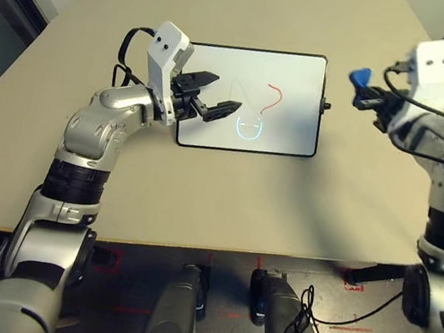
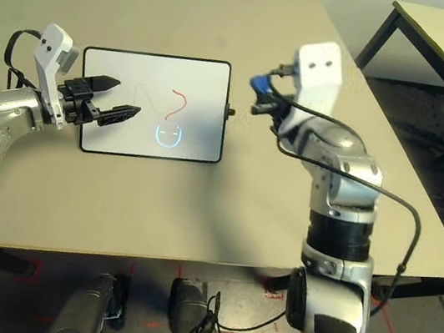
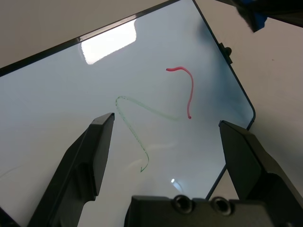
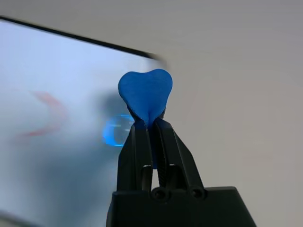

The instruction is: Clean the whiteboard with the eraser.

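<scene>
Glossy whiteboard (image 1: 300,73) (light glaring off it), matt smooth blue eraser (image 4: 146,92).

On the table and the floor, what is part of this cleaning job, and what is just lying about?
For the job:
- whiteboard
- blue eraser, gripped in the right hand
- red and green pen marks

Just there:
- black cable on the floor
- red floor marks
</scene>
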Action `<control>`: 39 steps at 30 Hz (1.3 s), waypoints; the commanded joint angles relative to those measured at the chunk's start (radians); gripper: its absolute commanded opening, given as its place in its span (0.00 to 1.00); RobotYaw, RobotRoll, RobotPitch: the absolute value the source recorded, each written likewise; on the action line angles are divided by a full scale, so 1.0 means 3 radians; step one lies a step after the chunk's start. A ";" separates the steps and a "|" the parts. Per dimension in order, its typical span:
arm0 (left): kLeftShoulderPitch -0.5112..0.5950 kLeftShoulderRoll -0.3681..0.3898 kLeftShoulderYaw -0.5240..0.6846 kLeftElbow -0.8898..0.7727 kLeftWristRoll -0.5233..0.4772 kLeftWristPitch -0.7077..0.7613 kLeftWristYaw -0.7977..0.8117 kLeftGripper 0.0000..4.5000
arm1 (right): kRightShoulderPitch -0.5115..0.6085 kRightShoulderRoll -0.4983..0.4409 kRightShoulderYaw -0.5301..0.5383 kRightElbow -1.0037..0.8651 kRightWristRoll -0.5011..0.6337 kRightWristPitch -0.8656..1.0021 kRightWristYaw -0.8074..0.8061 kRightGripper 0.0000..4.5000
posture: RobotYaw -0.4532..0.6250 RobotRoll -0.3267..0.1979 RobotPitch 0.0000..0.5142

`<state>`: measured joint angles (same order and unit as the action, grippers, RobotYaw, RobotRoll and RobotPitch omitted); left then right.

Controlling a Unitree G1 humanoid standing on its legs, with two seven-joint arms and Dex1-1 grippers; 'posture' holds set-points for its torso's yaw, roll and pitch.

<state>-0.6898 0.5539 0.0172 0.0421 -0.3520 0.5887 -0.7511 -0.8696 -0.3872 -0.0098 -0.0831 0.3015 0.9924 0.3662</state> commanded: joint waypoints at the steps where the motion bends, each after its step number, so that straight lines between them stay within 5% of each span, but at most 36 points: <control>1: 0.0000 0.0020 -0.0028 0.0002 0.0039 -0.0006 -0.0016 1.00 | -0.0068 0.0132 0.0230 -0.0066 0.0032 0.0074 0.0075 0.00 | 0.38 0.62 0.36; 19: 0.0112 0.0112 -0.0081 -0.0261 0.0018 0.0233 -0.0052 1.00 | 0.0113 0.0299 0.1029 0.0491 -0.0665 -0.0557 0.0231 0.00 | 0.40 0.62 0.38; 33: 0.0070 0.0079 -0.0117 -0.0243 0.0009 0.0240 -0.0057 1.00 | -0.0302 0.0254 0.0713 0.0964 -0.0880 -0.0923 0.0089 0.00 | 0.39 0.62 0.37; 39: 0.0078 0.0073 -0.0114 -0.0259 0.0000 0.0242 -0.0053 1.00 | -0.0163 0.0360 0.0741 0.0892 -0.0898 -0.0897 0.0123 0.00 | 0.39 0.62 0.36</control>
<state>-0.6695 0.5742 -0.0072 -0.0230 -0.3540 0.6546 -0.7621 -0.9521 -0.2926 0.1953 0.1930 0.0314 0.7074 0.3917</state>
